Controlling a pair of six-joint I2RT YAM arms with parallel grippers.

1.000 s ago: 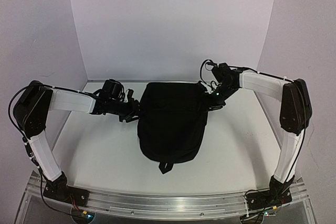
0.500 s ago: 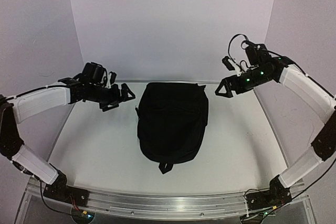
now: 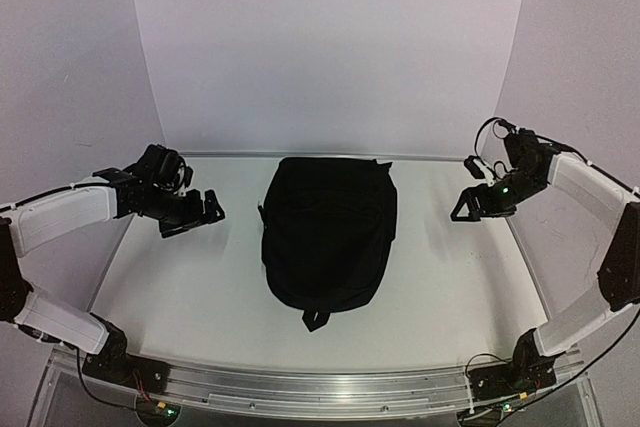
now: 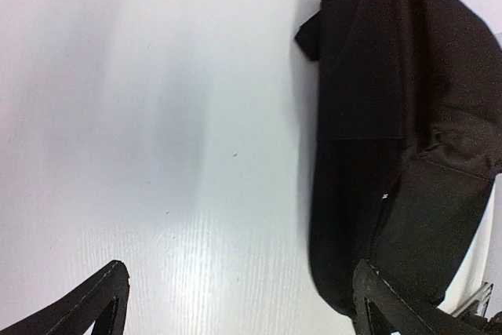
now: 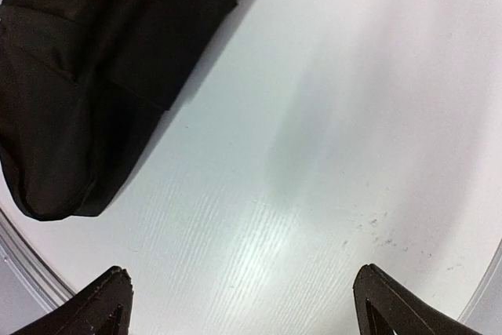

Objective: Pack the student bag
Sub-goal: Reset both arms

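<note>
The student bag (image 3: 328,232), a large black fabric backpack, lies flat in the middle of the white table, its small loop handle (image 3: 316,320) pointing toward me. It looks closed, with no lining showing. My left gripper (image 3: 200,213) hovers open to the left of the bag, apart from it, with nothing between its fingers. My right gripper (image 3: 465,205) hovers open to the right of the bag, also empty. In the left wrist view the student bag (image 4: 400,139) fills the right side. In the right wrist view the student bag (image 5: 94,68) sits at the upper left.
White walls enclose the table at the back and both sides. The metal rail (image 3: 320,387) with both arm bases runs along the near edge. The table's rim (image 5: 31,272) shows at the lower left of the right wrist view.
Both grippers have let go of the bag's upper corners, opened wide and drawn outward and nearer, the left to the left, the right to the right. The bag stays still.
</note>
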